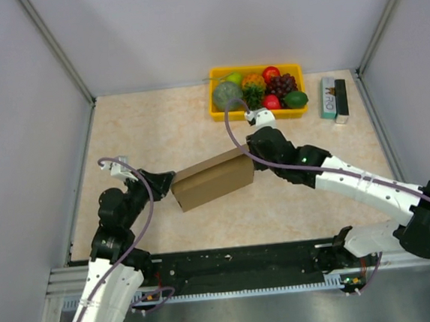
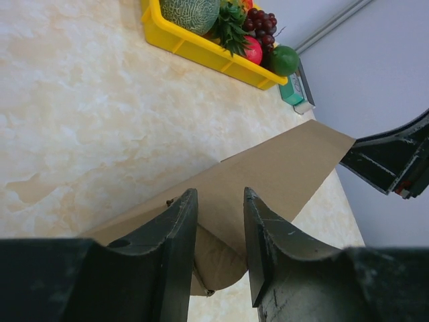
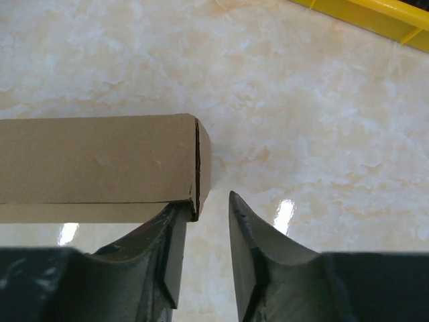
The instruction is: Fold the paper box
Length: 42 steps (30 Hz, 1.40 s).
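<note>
The paper box is a plain brown, flat rectangular box lying slantwise mid-table. My left gripper is at its left end. In the left wrist view the gripper is narrowly open, with the box running away from it and a curved end flap showing in the gap between the fingers. My right gripper is at the box's right end. In the right wrist view it is narrowly open with nothing between the fingers, and the box's corner rests on the left fingertip.
A yellow tray of fruit stands at the back, also in the left wrist view and right wrist view. A small green-white-black carton lies to its right. Grey walls enclose the table on three sides.
</note>
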### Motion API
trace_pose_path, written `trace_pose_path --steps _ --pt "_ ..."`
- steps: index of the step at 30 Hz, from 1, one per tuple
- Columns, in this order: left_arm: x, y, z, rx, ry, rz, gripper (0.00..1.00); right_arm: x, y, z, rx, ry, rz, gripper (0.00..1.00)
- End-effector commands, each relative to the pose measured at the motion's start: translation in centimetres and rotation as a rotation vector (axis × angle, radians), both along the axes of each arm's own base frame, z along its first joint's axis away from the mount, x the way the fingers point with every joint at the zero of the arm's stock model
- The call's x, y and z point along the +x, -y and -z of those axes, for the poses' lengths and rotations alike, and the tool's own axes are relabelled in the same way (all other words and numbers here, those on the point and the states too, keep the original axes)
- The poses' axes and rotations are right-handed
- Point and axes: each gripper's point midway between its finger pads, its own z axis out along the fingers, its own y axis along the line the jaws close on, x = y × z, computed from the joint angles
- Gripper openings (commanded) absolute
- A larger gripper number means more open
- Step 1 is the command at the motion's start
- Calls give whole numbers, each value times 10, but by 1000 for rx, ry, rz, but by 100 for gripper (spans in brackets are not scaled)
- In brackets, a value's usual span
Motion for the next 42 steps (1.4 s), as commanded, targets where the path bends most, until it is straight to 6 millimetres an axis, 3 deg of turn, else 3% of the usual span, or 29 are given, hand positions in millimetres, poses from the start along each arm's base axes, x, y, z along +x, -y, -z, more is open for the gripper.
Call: trace_pose_path --steps 1,2,3,5,7,8,9,10,11,12,13,16,18,19,20,26,27,28,31,35,39,42 --pt "-8 -4 60 70 -179 -4 37 -25 6 -19 20 -24 -96 37" --pt "-8 -4 60 72 -175 -4 36 -32 9 -36 57 -7 -108 41" --pt "-8 -4 60 72 -171 -5 36 -39 15 -36 50 -23 -114 53" --pt "-8 -4 62 73 -172 -5 36 -47 20 -51 82 -27 -121 63" --pt "-8 -3 64 74 -178 1 34 -58 15 -66 145 -47 -168 70" --pt "-8 -3 65 74 -180 3 33 -55 10 -88 230 -49 -159 71" --pt "-8 -3 65 76 -177 3 33 -51 2 -92 276 -87 -159 71" --pt "-8 -4 66 80 -177 -2 33 -58 -20 -119 430 -140 -219 71" --pt "-8 -5 67 84 -180 -6 33 -53 -31 -131 515 -161 -245 71" --pt "-8 -5 66 86 -176 -5 33 -50 -52 -132 574 -205 -288 70" --pt "-8 -6 68 87 -181 -10 33 -54 -79 -158 713 -206 -392 68" --pt "-8 -6 69 87 -190 -7 32 -39 -113 -151 806 -321 -404 57" --pt "-9 -6 70 92 -193 -9 32 -28 -128 -155 864 -306 -420 49" --pt "-9 -7 69 96 -195 -11 31 -23 -136 -133 871 -361 -397 48" --pt "-9 -8 68 100 -190 -13 31 -17 -139 -132 891 -347 -396 42" --pt "-12 -9 67 128 -184 -8 31 -9 -131 -68 909 -385 -365 24" --pt "-12 -10 67 133 -183 -11 31 -7 -132 -68 930 -353 -380 22" --pt "-12 -11 67 135 -184 -12 31 -12 -128 -44 916 -382 -371 22" --pt "-13 -11 69 136 -186 -10 30 -17 -124 -20 907 -407 -355 21" --pt "-13 -12 70 139 -194 -17 29 -17 -119 -37 895 -385 -355 21" --pt "-14 -12 74 134 -203 -16 28 -2 -93 -88 909 -302 -340 24" --pt "-15 -11 75 130 -206 -10 28 8 -70 -90 922 -307 -310 24"
